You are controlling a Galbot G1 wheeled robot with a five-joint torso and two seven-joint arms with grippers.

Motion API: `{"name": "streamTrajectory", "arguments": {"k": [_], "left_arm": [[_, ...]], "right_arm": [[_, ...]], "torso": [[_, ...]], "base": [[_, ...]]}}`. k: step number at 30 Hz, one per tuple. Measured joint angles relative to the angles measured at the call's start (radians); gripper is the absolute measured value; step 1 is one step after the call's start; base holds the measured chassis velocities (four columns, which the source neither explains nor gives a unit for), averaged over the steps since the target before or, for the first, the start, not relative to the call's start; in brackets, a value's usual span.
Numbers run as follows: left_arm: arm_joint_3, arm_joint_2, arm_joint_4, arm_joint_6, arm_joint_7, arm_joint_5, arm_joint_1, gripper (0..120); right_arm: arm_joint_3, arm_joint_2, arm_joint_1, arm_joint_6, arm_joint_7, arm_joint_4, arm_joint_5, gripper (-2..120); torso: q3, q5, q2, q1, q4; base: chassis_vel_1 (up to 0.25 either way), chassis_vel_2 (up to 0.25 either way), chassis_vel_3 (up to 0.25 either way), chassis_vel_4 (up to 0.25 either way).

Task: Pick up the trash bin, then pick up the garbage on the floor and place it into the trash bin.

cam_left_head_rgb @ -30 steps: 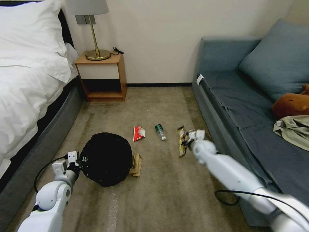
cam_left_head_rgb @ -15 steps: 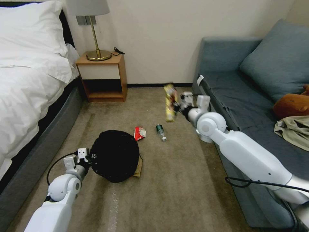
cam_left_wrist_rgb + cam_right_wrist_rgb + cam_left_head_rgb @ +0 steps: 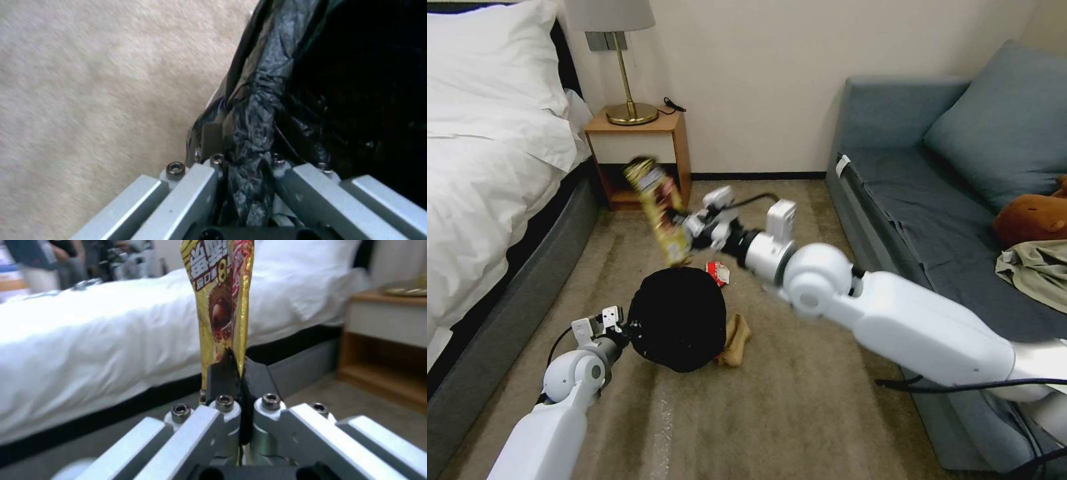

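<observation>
The trash bin (image 3: 677,319), lined with a crinkly black bag, is held tilted above the carpet at the lower left. My left gripper (image 3: 620,328) is shut on its rim; in the left wrist view its fingers (image 3: 242,150) pinch the bag's fold over the trash bin (image 3: 356,83). My right gripper (image 3: 686,228) is shut on a yellow-brown snack wrapper (image 3: 657,203), which hangs just above the bin's far edge. The right wrist view shows this gripper (image 3: 238,373) clamping the wrapper (image 3: 220,300). A red-and-white wrapper (image 3: 718,272) and tan crumpled paper (image 3: 736,340) lie beside the bin.
A white bed (image 3: 480,173) runs along the left. A wooden nightstand (image 3: 640,163) with a brass lamp (image 3: 627,110) stands at the back wall. A blue sofa (image 3: 934,200) with a cushion, an orange soft toy and cloth lines the right. Open carpet lies in front.
My right gripper has carried the snack wrapper left, from near the sofa to above the bin. The left gripper and bin have shifted slightly right, uncovering more of the tan paper.
</observation>
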Motion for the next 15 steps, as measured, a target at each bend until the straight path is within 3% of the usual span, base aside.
{"name": "streamTrajectory", "arguments": {"k": [5,10,15], "left_arm": [[-0.003,0.005,-0.034,0.014,-0.032,-0.056,0.01,0],[-0.012,0.021,-0.101,0.037,-0.097,-0.15,0.018,0],[-0.017,0.029,-0.136,0.048,-0.119,-0.186,0.03,0]], "right_arm": [[-0.05,0.032,-0.051,0.064,-0.048,-0.042,-0.085,0],[-0.088,0.146,-0.063,0.129,-0.129,-0.171,-0.182,0],[-0.092,0.179,-0.054,0.159,-0.177,-0.248,-0.233,0]], "torso": [[0.0,0.0004,0.0,0.0,0.0],[0.0,0.0007,0.0,0.0,0.0009],[0.0,0.0007,0.0,0.0,0.0008]], "base": [[0.0,0.0,0.0,0.0],[0.0,0.0,0.0,0.0],[0.0,0.0,0.0,0.0]]}}
